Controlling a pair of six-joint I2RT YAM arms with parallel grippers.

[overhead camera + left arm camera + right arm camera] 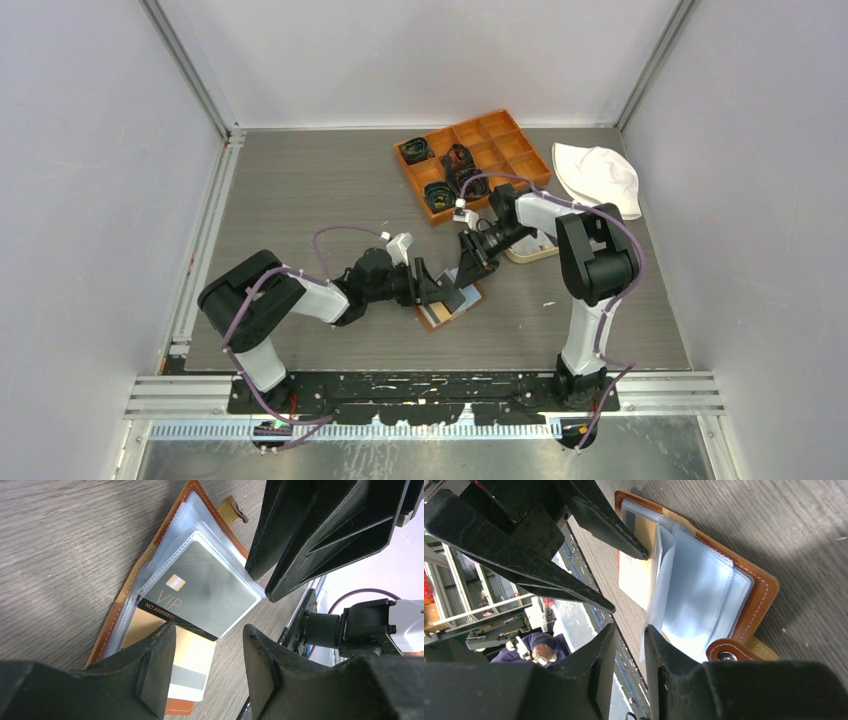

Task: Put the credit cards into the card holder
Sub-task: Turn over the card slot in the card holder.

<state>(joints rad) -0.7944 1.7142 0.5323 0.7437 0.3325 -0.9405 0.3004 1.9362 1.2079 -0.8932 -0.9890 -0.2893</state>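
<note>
The card holder [106, 642], brown leather with clear sleeves, lies open on the table [452, 312]. A dark grey VIP card [202, 592] sits partly inside one sleeve, its black end sticking out. Under it lies a pale gold card [192, 655], seen too in the right wrist view [634, 575]. My left gripper [209, 627] is open just off the VIP card's protruding corner, holding nothing. My right gripper [630, 627] stands narrowly open at the holder's far side [764, 590], one finger [659, 645] against the edge of a raised clear sleeve [654, 595], that edge between the jaws.
An orange compartment box [475, 160] with dark items stands at the back. A white hat [600, 175] lies to its right. A beige tray [530, 252] sits partly under the right arm. Both grippers [440, 290] [470, 262] crowd over the holder.
</note>
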